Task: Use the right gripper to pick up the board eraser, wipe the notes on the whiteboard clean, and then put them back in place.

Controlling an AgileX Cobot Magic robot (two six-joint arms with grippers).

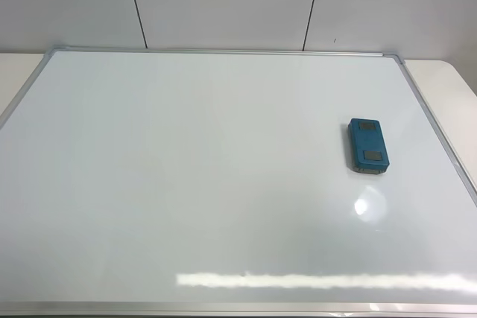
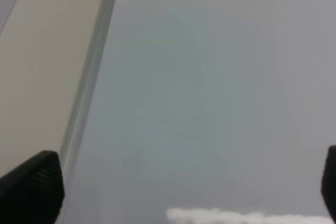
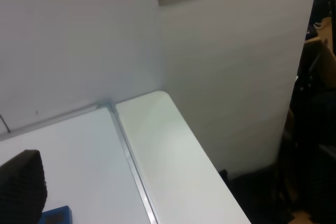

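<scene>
My left fingers [image 2: 34, 184] spread wide, one black ribbed pad at each side of left wrist view, nothing between, over bare whiteboard [image 2: 210, 103] near its silver frame. My right gripper: only one black ribbed finger [image 3: 21, 190] visible in right wrist view, but it is wide open; holds nothing visible. Board eraser [image 1: 367, 146] lies flat on whiteboard [image 1: 186, 184], right side, near right frame edge, untouched. Its blue corner [image 3: 55, 216] shows beside my right finger. Board surface looks clean, glare streak near front edge.

Black ribbed finger pads [image 2: 32, 184].
</scene>
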